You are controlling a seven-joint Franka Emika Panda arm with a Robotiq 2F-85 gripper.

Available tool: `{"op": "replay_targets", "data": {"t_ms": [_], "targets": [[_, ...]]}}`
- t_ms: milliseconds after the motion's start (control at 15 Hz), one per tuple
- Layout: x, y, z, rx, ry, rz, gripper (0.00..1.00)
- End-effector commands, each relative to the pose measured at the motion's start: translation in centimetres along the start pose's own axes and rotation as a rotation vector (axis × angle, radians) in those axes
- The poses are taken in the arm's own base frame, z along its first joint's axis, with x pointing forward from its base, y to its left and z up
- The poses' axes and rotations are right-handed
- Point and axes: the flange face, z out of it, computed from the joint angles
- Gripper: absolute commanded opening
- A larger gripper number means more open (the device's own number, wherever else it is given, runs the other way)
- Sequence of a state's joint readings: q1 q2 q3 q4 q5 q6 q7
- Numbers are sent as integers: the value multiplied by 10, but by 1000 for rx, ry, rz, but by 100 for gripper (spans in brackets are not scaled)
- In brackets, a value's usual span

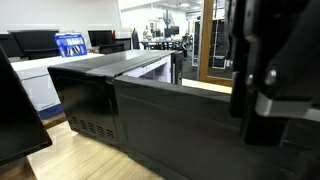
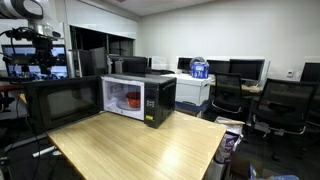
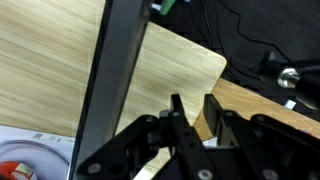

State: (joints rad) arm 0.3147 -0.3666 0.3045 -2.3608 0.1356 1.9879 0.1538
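A black microwave (image 2: 145,98) stands on a light wooden table (image 2: 140,150) with its door (image 2: 62,104) swung wide open. A white plate with something red on it (image 2: 127,100) sits inside. In the wrist view the door's dark edge (image 3: 112,80) runs diagonally just left of my gripper (image 3: 193,105). The plate with the red thing (image 3: 18,165) shows at the bottom left. My two black fingers stand a narrow gap apart, with only bare wood seen between them. They are beside the door edge, not around it. In an exterior view the gripper (image 1: 265,70) looms dark at the right.
Office chairs (image 2: 275,105), monitors (image 2: 245,68) and a desk with a blue object (image 2: 199,68) stand behind the table. The table's rounded corner (image 3: 215,62) and cables on the dark floor (image 3: 250,30) show in the wrist view. Equipment racks (image 2: 30,55) stand at the left.
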Motion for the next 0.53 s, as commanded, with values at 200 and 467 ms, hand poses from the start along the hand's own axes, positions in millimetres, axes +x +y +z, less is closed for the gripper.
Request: {"op": "replay_targets", "data": {"t_ms": [200,467], "targets": [[-22,54,26,22,-35,120,0],[-29,97,30,-14,-25,211,2]]}}
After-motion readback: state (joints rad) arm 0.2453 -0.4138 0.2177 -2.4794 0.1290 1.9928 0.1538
